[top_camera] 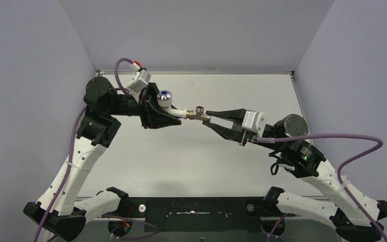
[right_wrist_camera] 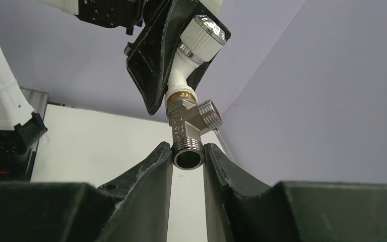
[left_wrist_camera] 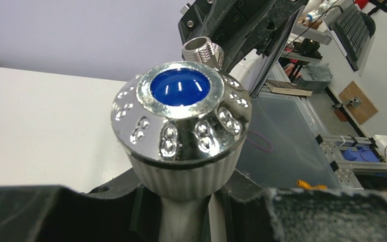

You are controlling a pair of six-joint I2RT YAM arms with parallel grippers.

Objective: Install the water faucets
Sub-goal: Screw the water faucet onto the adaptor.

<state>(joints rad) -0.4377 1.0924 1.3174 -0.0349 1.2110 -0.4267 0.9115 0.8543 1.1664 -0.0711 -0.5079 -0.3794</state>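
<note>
Faint embossed characters on the metal threaded fitting [right_wrist_camera: 183,122], none of them legible.

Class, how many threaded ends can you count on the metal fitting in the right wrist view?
2 on the fitting: one between the right fingers, one jutting sideways. The tap may hide a third.

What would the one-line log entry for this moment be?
left gripper: shut on tap body | right gripper: shut on threaded fitting | fitting on tap's end, mid-air

Overhead downward, wrists close, apparently opposed, sharing faucet [top_camera: 165,97]
</note>
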